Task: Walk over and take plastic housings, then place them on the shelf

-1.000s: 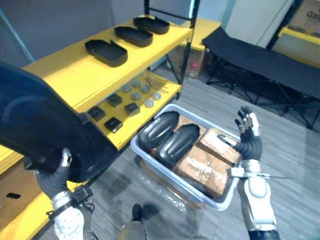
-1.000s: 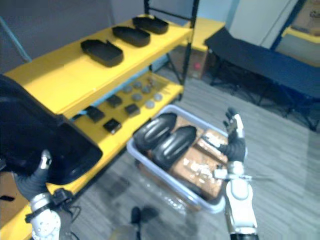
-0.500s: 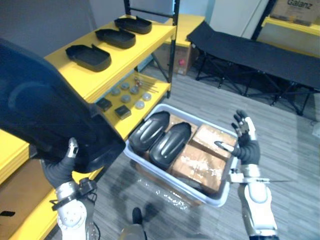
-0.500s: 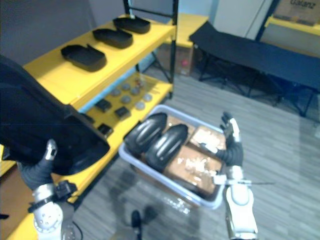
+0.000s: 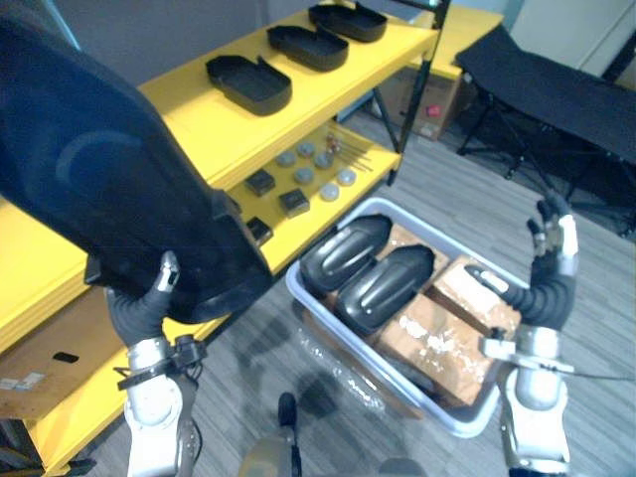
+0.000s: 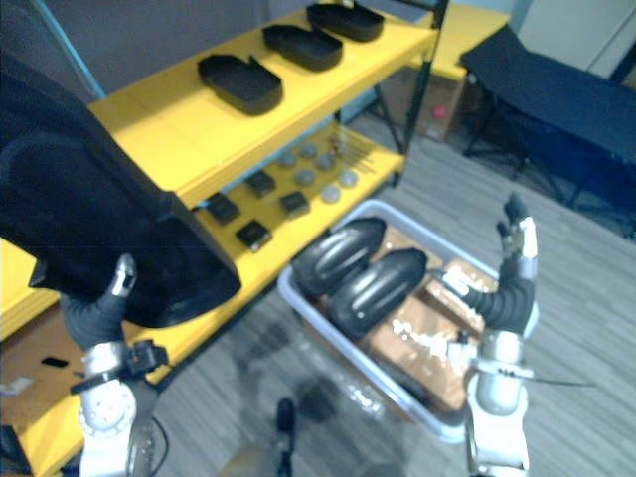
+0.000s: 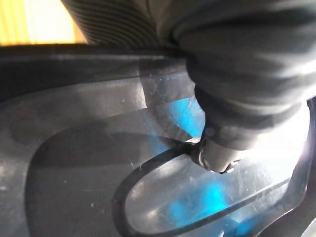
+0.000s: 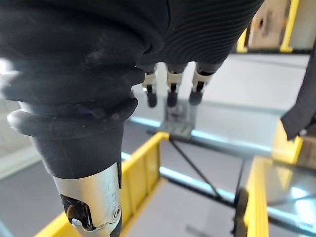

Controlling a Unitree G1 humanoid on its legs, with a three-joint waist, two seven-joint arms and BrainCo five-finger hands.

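The yellow shelf [image 5: 189,124] runs along my left, and I place everything else by it. Over its near end I hold up a big black housing [image 5: 109,189], which covers part of the top board from my eyes. My left hand [image 5: 139,308] grips it from below. My thumb is hooked over its rim and pressed on its inner face, and the rest of my fingers are hidden behind the shell.

A black cot [image 5: 556,84] stands well apart from the shelf, past its far post. A pale bin [image 5: 348,358] sits on the floor just beside the shelf's lower board. Brown boxes [image 5: 432,338] fill the side of the bin away from the shelf. A pair of housings [image 5: 383,288] lies side by side, domed backs up, in the side nearer the shelf.

Three black shells [image 5: 248,81] lie in a row on the shelf's top board toward its far end, open side up and apart from one another. Small parts [image 5: 303,179], dark blocks and grey discs, are spread on the lower board.

My right hand [image 5: 549,268] is raised above the bin's edge farthest from the shelf. Its fingers are straight and a little spread, holding nothing.
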